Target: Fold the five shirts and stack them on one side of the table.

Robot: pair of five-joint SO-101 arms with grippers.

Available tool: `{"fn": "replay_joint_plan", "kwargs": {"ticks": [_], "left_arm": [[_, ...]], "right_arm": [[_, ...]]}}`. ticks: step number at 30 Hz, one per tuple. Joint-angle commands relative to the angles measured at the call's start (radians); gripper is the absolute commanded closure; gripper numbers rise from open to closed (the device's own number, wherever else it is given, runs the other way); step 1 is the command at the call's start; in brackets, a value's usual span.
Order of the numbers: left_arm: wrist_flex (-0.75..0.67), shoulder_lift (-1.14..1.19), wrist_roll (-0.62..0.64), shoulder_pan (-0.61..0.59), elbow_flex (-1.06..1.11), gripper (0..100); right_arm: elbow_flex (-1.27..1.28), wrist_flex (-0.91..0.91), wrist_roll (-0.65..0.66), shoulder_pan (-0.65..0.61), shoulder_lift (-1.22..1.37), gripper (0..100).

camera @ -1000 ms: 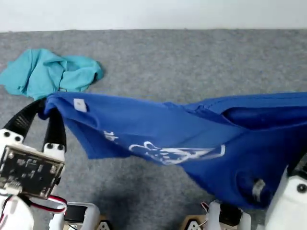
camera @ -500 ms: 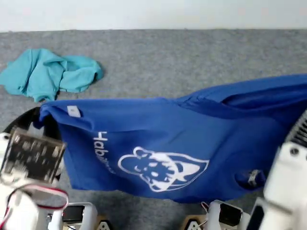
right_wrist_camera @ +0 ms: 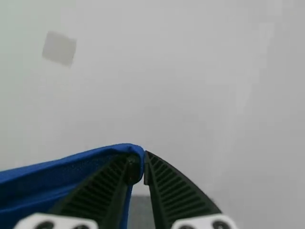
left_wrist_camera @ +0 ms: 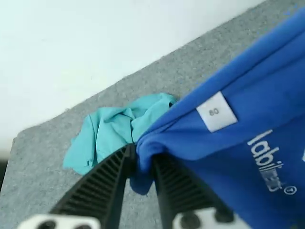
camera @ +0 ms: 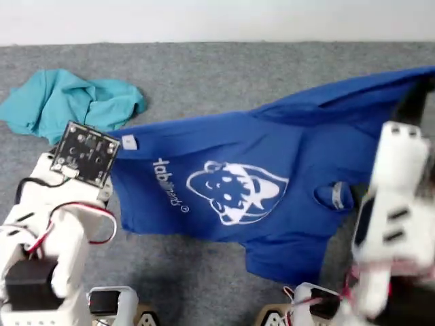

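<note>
High view: blue shirt (camera: 231, 190) hangs spread between both arms above the table (camera: 272, 75), teal shirt (camera: 68, 102) crumpled at far left. Left wrist view: left gripper (left_wrist_camera: 143, 164) clamps a bunched shirt edge between its fingers. Right wrist view: right gripper (right_wrist_camera: 138, 167) pinches another edge at its tips.

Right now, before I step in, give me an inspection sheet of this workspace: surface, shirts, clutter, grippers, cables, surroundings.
Surface: grey felt-like table cover, lying flat.
Job's things: blue cloth shirt with white print stretched between both grippers; crumpled teal cloth shirt unfolded at the far corner on the left arm's side.
Clutter: nothing seen.
Grippers: left gripper shut on the blue shirt's edge near its white tag; right gripper shut on another edge of it.
Cables: red and white wires looped along the left arm.
Surroundings: plain white wall behind the table.
</note>
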Motion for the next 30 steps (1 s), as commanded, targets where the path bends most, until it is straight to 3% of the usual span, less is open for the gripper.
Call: {"fn": "replay_joint_plan", "kwargs": {"ticks": [1,7,17,30], "left_arm": [[-0.14,0.009,0.011,-0.011,0.074,99],[-0.345,0.094,0.006,-0.011,0.183,99],[-0.707,0.644,0.011,-0.006,0.071,99],[-0.713,1.194,0.011,-0.006,-0.418,99]], "right_arm": [[0.032,-0.09,0.009,-0.016,0.101,99.0],[0.035,-0.193,0.011,-0.071,0.268,99.0],[0.029,-0.306,0.011,-0.122,0.49,99.0],[-0.385,-0.272,0.011,-0.148,0.94,99.0]]}}
